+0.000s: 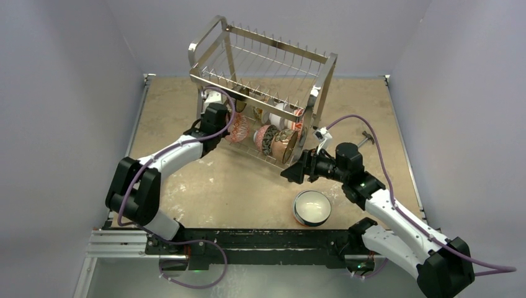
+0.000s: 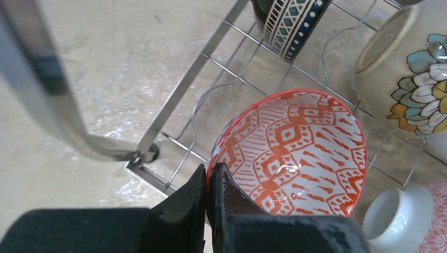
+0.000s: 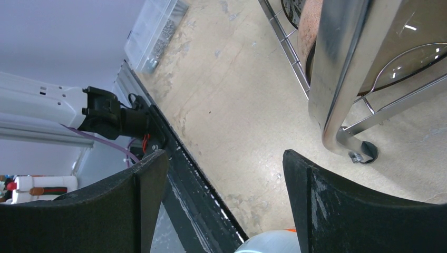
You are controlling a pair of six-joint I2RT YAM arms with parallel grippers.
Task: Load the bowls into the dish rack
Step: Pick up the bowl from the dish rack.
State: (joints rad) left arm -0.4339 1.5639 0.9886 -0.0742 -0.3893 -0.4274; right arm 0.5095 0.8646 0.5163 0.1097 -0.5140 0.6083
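Left end effector is pinched tight on the rim of the red-and-white diamond-patterned ceramic bowl, one finger inside the lip, one outside. That bowl stands on edge in the lower tier of the tall chrome wire dish rack, at its left end, with its open face turned toward the wrist camera. It has company down there: a tan bowl painted with flowers, a teal-and-white banded bowl, and a pink bowl with a white foot just beside it.

Over to the other side! The right end effector hangs with its jaws spread wide and nothing between them, close to the rack's front right leg.

Here's the relation that matters: one round white-lined bowl sits mouth-up on the beige counter, well apart from the rack. It lies just on the near side of the right end effector, toward the arm bases. The right arm is plainly the nearer one, and the left has its grip full. Being round and upright, the bowl offers no preferred axis, so I'd say any point on the rim would do.
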